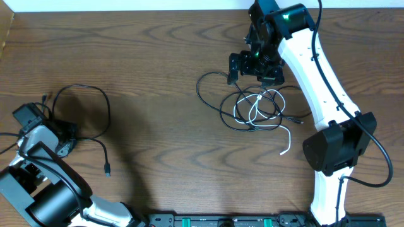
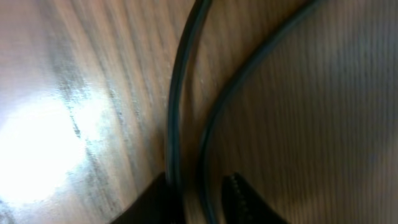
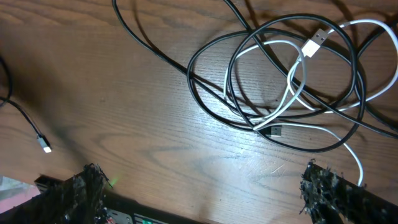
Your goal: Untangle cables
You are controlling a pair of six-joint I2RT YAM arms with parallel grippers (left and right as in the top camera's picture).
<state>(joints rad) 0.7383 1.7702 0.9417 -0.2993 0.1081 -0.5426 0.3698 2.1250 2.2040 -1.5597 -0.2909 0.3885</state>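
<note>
One black cable [image 3: 273, 131], one white cable [image 3: 316, 41], in a tangle.

Wooden table [image 1: 158, 75] with tangled cables [image 3: 316, 41]

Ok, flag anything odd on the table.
The white cable and black cable lie knotted together in one heap by the right claw, loops crossing repeatedly. A lone cable sits apart at left. Nothing looks damaged.
</note>
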